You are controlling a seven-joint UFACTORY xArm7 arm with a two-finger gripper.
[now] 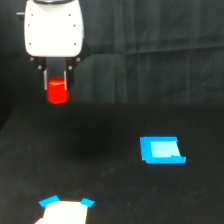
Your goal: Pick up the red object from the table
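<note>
The red object (57, 92) is a small bright red-orange stubby block. It hangs between the two dark fingers of my gripper (56, 88) at the upper left of the exterior view, lifted well above the black table (110, 165). The gripper is shut on it, with its white housing above. The block's lower half sticks out below the fingertips.
A flat blue piece (161, 150) lies on the table to the exterior view's right of centre. A white and blue object (66, 210) sits at the bottom edge, left of centre. A dark curtain forms the backdrop.
</note>
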